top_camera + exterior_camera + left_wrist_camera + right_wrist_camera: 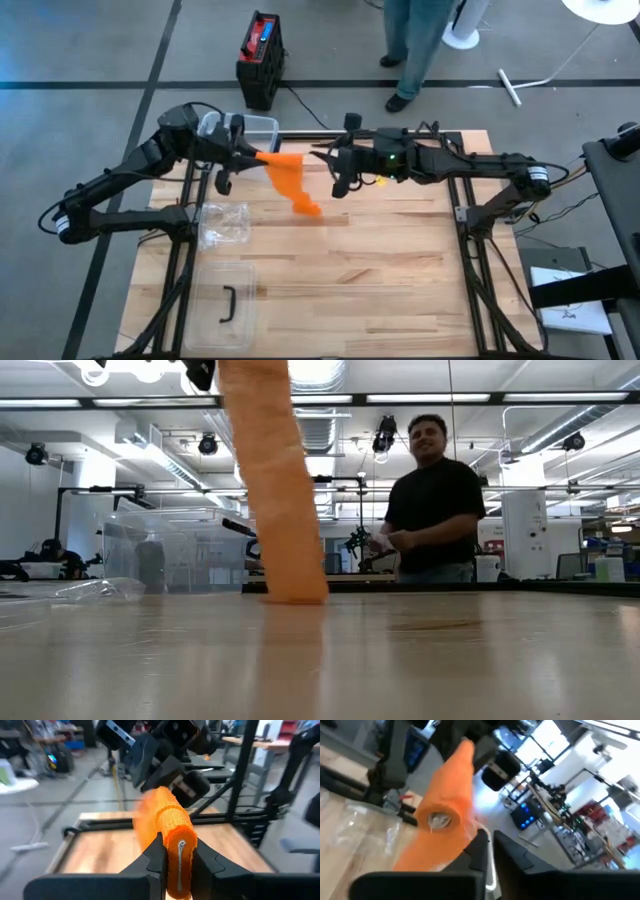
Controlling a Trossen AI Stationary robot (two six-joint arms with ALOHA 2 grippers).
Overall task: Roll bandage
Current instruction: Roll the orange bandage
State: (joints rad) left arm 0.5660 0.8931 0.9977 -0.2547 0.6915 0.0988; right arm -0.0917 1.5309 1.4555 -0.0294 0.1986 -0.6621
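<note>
Orange crepe bandage (288,178) hangs mid-table toward the far edge: its rolled end is pinched in your left gripper (177,857), and the soft loose tail drapes down to the wooden table (400,260). Your right gripper (490,851) sits just right of the roll, fingers closed, seemingly on nothing. Expect light, limp, stretchy cloth, so take the tail near the roll.

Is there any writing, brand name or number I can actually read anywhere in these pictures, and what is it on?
None can be read.
The red and black case on the floor beyond the table has a blue patch, too small to read.
The papers beside the table carry dark marks, too small to read.
The orange bandage and the clear plastic box show no lettering.
</note>
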